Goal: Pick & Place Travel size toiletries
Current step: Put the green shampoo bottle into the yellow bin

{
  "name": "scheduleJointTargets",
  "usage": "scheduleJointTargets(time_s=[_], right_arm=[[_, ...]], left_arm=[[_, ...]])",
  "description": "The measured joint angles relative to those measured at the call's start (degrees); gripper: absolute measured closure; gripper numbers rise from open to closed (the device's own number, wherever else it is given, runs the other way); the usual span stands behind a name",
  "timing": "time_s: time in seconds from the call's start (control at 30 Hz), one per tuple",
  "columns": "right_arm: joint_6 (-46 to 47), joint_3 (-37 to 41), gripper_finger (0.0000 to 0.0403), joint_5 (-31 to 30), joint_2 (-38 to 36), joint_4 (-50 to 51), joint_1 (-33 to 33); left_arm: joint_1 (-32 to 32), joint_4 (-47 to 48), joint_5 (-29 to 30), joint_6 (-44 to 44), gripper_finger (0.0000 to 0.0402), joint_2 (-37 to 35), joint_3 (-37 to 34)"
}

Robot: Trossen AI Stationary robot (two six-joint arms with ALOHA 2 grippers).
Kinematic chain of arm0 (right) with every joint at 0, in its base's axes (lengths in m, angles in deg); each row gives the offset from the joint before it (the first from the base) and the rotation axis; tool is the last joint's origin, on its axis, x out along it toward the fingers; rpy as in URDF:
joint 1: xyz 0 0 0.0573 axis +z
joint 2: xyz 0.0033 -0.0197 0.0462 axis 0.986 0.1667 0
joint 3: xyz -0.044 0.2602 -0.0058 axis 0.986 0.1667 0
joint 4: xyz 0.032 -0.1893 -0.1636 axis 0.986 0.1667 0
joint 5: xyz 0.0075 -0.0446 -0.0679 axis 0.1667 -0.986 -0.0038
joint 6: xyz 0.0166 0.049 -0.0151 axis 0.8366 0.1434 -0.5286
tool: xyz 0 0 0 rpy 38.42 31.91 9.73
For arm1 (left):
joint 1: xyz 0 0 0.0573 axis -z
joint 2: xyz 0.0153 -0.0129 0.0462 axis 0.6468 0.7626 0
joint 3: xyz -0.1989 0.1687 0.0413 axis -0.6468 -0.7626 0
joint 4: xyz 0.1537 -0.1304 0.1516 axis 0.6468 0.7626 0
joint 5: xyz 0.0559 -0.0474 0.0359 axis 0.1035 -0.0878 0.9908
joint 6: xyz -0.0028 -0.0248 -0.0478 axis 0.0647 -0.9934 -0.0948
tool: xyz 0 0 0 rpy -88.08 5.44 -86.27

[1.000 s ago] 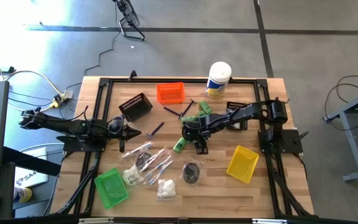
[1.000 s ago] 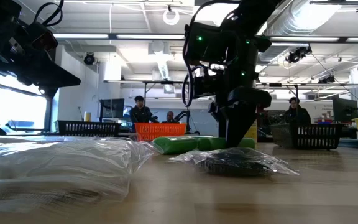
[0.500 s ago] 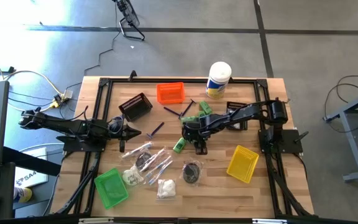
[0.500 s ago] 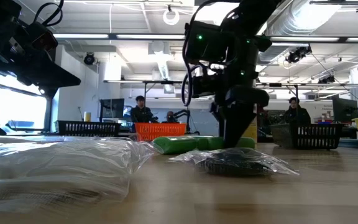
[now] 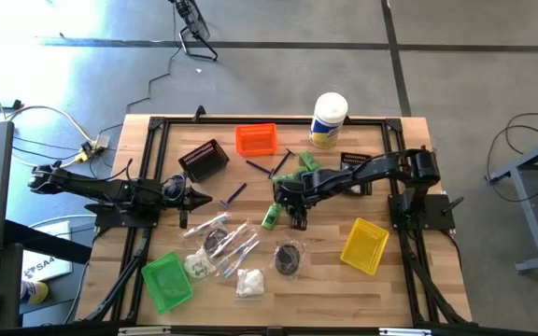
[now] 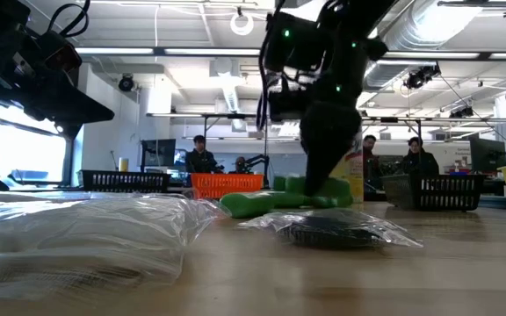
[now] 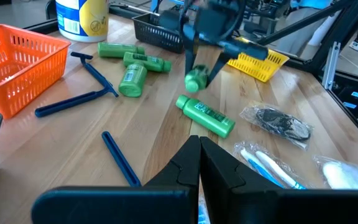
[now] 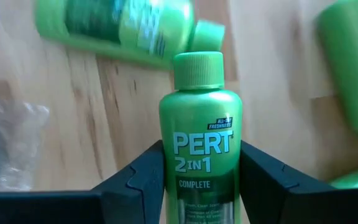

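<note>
a small green bottle (image 8: 199, 143) is held by the right gripper (image 8: 199, 186), low in the frame; it looks light, hard and slippery, best squeezed round its middle.

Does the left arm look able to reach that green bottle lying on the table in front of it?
Probably yes: the green bottle lies on bare wood ahead of the left gripper, nothing between, though its jaws are shut.
</note>
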Motion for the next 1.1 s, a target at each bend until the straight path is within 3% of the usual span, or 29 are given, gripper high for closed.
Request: scheduleJointTargets(time_s=[0.57,0.83,1.1], right_arm=[[25.45,-0.04,0.025,-2.86,-20.28,4.05,0.77],[31.75,-0.07,0.025,-3.08,-28.91,5.0,3.18],[38.09,-0.11,0.0253,-3.74,-32.6,8.54,6.05]], left_arm=[[0.02,-0.24,-0.02,-0.61,0.0398,0.02,-0.02],[0.02,-0.28,0.0,-0.63,0.0398,0.02,-0.02],[0.01,-0.26,0.0,-0.61,0.0398,0.02,-0.02]])
